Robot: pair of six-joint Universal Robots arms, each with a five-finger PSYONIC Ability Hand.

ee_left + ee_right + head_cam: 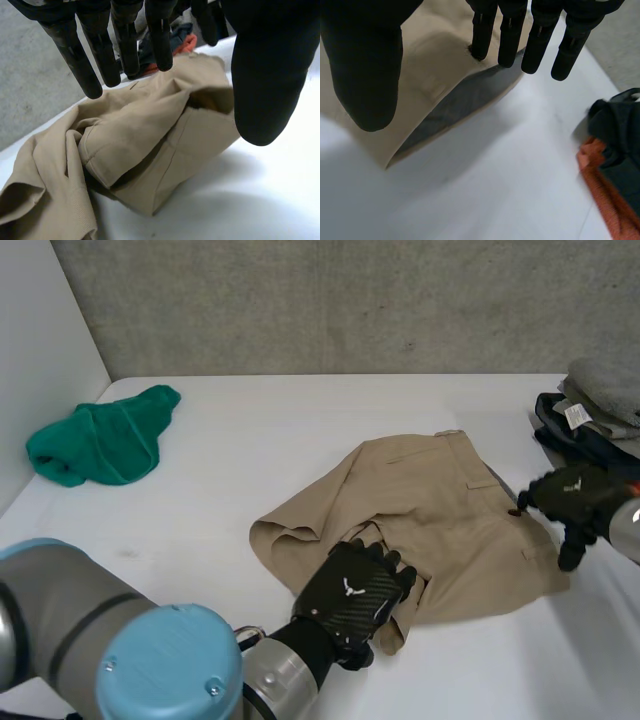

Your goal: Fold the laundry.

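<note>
While the tan shorts (440,510) lie rumpled on the middle of the white worktop (250,440), the left hand (352,592) sits at their near edge. Its fingers (80,55) are straight and spread above a folded flap of the cloth, with the thumb held apart, pinching nothing. At the right edge of the shorts the right hand (572,496) hangs with its fingers (512,35) straight and slightly apart. Their tips are at the waistband close to a dark button, the thumb is well clear, and it grips nothing either. A green cloth (105,438) lies bunched at the far left, well apart from the shorts. A pile of clothes (598,410), grey on dark, sits at the far right, just beyond the right hand.
</note>
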